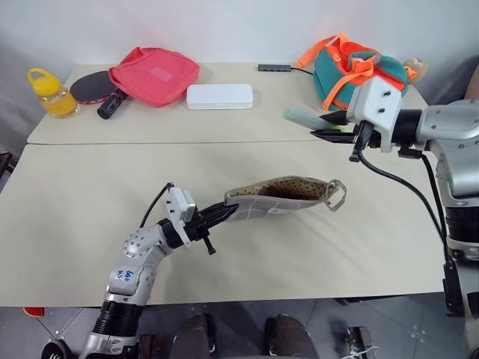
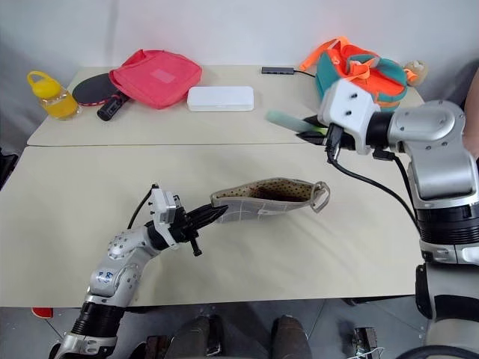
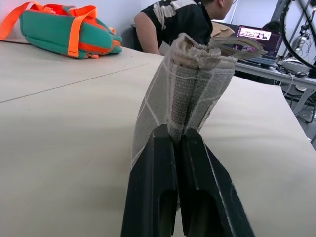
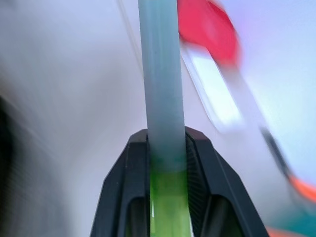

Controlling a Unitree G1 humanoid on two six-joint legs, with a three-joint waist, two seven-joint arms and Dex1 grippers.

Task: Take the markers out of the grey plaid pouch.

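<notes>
left gripper [image 1: 218, 216]: fingers fully closed, pinching the near end of the grey plaid pouch [image 1: 281, 197]; in the left wrist view the fabric is bunched between the two black fingers [image 3: 153, 187].
pouch: held up off the front table [image 1: 90, 224], roughly level, mouth gaping upward so the dark dotted lining shows; fabric loop [image 1: 336, 194] hangs at the far end, away from the gripper.
right gripper [image 1: 329, 126]: raised above the tables, near the teal-and-orange backpack [image 1: 352, 71], pointing toward the robot's left; fingers closed narrowly on the pale green marker [image 1: 303, 119].
green marker: clear of the pouch, sticks out past the fingertips; right wrist view shows its shaft clamped between both fingers [image 4: 129, 182], brighter green at the gripped end.
second marker: can't tell where it is; pouch interior isn't readable from these angles.
back table [image 1: 150, 123]: yellow bottle [image 1: 51, 93], table tennis paddle [image 1: 99, 90], pink-red bag [image 1: 155, 74], white box [image 1: 220, 96], small dark hub [image 1: 276, 68] with cable, backpack at the robot's right end.
background: person seated beyond the table in the left wrist view [image 3: 185, 22], laptop [image 3: 254, 35] beside them.
</notes>
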